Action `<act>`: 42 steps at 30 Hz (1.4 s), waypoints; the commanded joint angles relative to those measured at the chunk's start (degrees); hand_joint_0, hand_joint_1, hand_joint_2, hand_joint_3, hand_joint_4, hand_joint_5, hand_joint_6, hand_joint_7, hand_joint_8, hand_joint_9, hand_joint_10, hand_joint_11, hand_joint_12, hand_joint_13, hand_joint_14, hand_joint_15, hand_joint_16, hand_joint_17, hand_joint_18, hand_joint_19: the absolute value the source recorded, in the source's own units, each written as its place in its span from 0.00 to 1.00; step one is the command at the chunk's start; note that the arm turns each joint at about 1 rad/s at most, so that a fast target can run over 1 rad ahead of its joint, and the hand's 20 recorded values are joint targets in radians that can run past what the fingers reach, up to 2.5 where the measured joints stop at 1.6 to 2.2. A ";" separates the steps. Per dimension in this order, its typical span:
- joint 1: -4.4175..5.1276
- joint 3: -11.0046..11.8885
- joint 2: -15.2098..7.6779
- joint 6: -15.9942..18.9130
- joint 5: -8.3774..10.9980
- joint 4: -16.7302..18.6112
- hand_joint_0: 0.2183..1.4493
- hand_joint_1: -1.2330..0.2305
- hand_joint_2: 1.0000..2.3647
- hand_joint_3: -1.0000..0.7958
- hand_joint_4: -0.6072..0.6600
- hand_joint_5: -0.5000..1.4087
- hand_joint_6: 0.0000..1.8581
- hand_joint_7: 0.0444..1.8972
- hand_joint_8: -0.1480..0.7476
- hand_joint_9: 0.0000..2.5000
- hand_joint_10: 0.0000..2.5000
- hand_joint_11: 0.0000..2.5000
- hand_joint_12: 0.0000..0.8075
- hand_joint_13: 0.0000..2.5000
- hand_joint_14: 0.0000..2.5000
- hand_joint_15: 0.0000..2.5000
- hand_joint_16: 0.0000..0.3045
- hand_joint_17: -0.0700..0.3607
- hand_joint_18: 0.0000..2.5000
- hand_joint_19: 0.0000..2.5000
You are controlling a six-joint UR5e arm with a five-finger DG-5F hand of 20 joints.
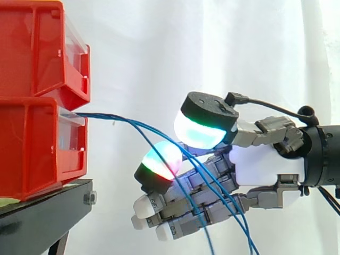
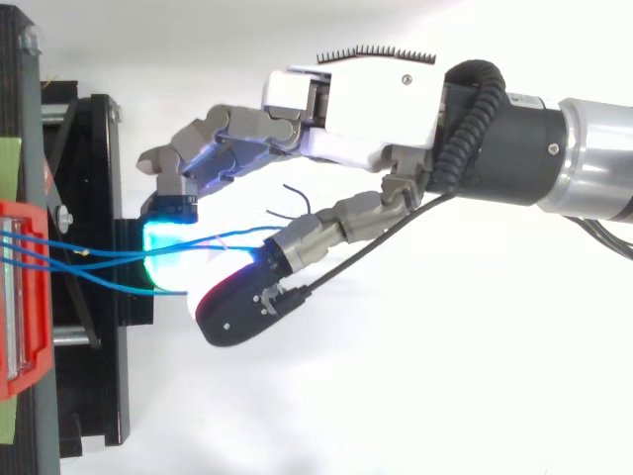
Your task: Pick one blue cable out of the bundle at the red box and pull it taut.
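Selection step judged in hand. Cables (image 1: 103, 116) seen sagging from red box (image 1: 32, 149) at left toward lower right, across hand (image 1: 265, 164). Fingers (image 1: 159, 159) spread, nothing pinched. Next: one cable to be isolated, pinched, drawn rightward.

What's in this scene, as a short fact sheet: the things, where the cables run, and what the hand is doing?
Setting: red bins stacked on a black stand, white curtain behind.
Cables: blue cables leave the lower bin, then sag rightward and downward across the hand.
Hand: the hand reaches toward the bins from the right, open.
Pads: glowing pads apart, cables running between them, none visibly pinched.
Tautness: slack; none pulled tight yet.
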 commanded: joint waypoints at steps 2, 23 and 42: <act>0.00 0.00 0.00 0.02 0.00 0.00 0.26 0.40 0.00 0.28 0.61 0.18 0.45 0.47 0.56 0.24 0.00 0.11 0.47 0.10 0.00 0.04 0.19 0.47 0.10 0.06; 0.00 0.00 0.00 0.02 0.00 0.00 0.30 0.37 0.01 0.50 0.61 0.18 0.45 0.51 0.58 0.25 0.00 0.11 0.48 0.11 0.00 0.04 0.20 0.48 0.11 0.06; 0.00 0.00 0.00 0.02 0.00 0.00 0.31 0.23 0.00 0.28 0.60 0.15 0.47 0.44 0.50 0.19 0.00 0.11 0.46 0.09 0.00 0.03 0.19 0.46 0.11 0.04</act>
